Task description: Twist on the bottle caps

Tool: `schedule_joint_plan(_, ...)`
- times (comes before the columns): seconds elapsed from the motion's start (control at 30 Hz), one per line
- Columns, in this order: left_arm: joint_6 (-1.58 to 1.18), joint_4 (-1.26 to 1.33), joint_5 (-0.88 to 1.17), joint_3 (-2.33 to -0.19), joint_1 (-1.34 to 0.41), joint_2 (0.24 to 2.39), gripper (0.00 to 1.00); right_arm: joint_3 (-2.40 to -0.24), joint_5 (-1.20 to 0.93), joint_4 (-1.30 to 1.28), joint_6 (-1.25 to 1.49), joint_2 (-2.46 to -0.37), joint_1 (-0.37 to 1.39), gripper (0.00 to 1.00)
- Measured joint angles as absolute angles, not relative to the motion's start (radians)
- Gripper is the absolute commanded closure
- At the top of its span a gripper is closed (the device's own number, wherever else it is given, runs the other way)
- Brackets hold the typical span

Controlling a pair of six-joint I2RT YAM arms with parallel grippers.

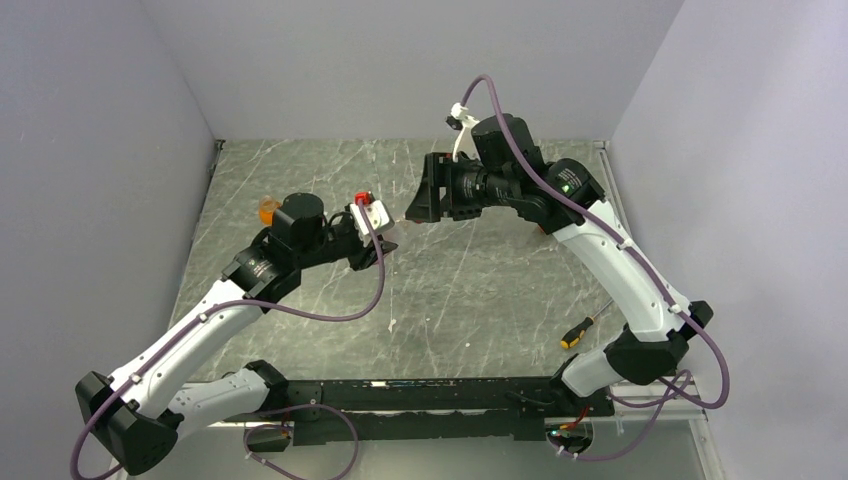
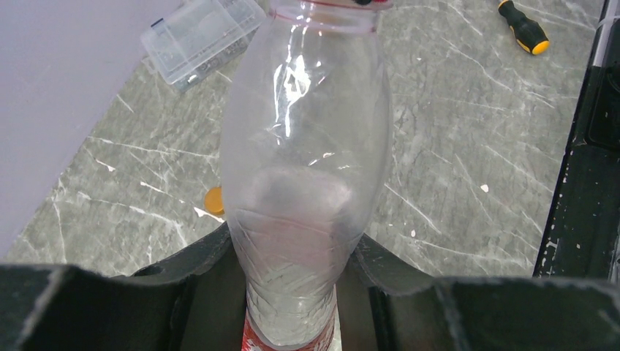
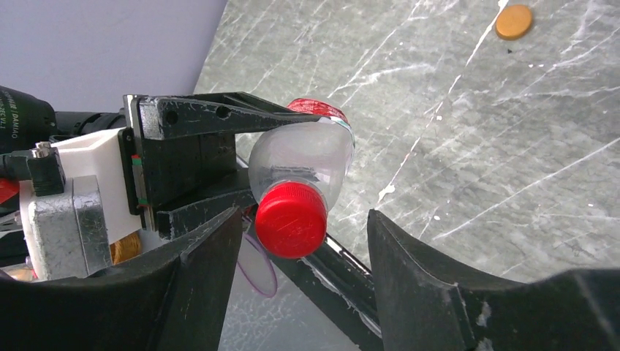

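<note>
1. Right wrist view: R claw [image 3: 303, 219] is spread wide, one finger on each side of the red cap [image 3: 291, 219], touching neither. We read that as the line-up for a pinch-and-twist.
2. The red cap sits on the neck of the clear bottle [image 3: 303, 157]. How far it's threaded on we can't tell.
3. L claw [image 2: 292, 245] pinches the bottle round its lower body, just above the red label band. The bottle looks held off the table [image 2: 453, 183], w/ its neck aimed at R claw. Prob. reason: L is the vise, so the bottle won't spin when the cap gets turned.
4. Top view: the claws meet mid-table, approx 12 o'clock from the bases, w/ R claw at 1 o'clock of L claw and close to it. Working in the air gives R's wrist room to roll.
5. Left wrist view: an orange cap [image 2: 213, 200] lies loose on the table at 9 o'clock of the bottle. The box [image 2: 201, 36] is at 11 o'clock and the screwdriver [image 2: 525, 25] at 1 o'clock, both well apart from the work.
6. Top view again: an orange bottle [image 1: 266, 210] stands at 10 o'clock of L's wrist, partly hidden. We can't tell if it's capped.
7. Our call on the next move: R shuts on the cap and turns it. Risk: the thin bottle wall may dent or slip in L's pinch.
</note>
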State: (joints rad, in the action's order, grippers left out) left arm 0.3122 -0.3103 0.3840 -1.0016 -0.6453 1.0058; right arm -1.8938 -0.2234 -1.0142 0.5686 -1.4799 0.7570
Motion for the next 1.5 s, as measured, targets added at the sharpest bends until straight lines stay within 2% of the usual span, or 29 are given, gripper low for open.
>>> schedule_joint_plan(0.27,0.31,-0.291,0.398,-1.002,-0.645,1.011,1.0,-1.901,-0.218,-1.015,0.567,-1.496,0.765,0.45)
schedule_joint_plan(0.37,0.309,-0.283,0.405,-1.002,-0.645,1.019,1.0,-1.901,-0.218,-1.016,0.564,-1.51,0.768,0.56)
schedule_joint_plan(0.5,0.308,-0.28,0.413,-1.002,-0.645,1.037,0.99,-1.901,-0.215,-1.018,0.557,-1.515,0.769,0.82)
schedule_joint_plan(0.53,0.304,-0.277,0.414,-1.002,-0.645,1.039,0.88,-1.901,-0.21,-1.021,0.557,-1.516,0.769,0.87)
schedule_joint_plan(0.63,0.294,-0.276,0.414,-1.002,-0.645,1.044,0.41,-1.904,-0.203,-1.025,0.553,-1.519,0.769,0.95)
schedule_joint_plan(0.7,0.281,-0.274,0.408,-1.002,-0.645,1.048,0.03,-1.911,-0.191,-1.034,0.55,-1.522,0.769,0.96)
schedule_joint_plan(0.73,0.28,-0.273,0.403,-1.002,-0.645,1.049,0.01,-1.915,-0.179,-1.043,0.544,-1.525,0.768,0.97)
schedule_joint_plan(1.17,0.159,-0.276,0.266,-1.011,-0.605,1.061,0.01,-1.905,-0.067,-1.143,0.418,-1.541,0.509,0.97)
schedule_joint_plan(1.5,0.107,-0.299,0.177,-1.019,-0.581,1.074,0.01,-2.132,0.031,-1.18,0.324,-1.865,0.406,0.97)
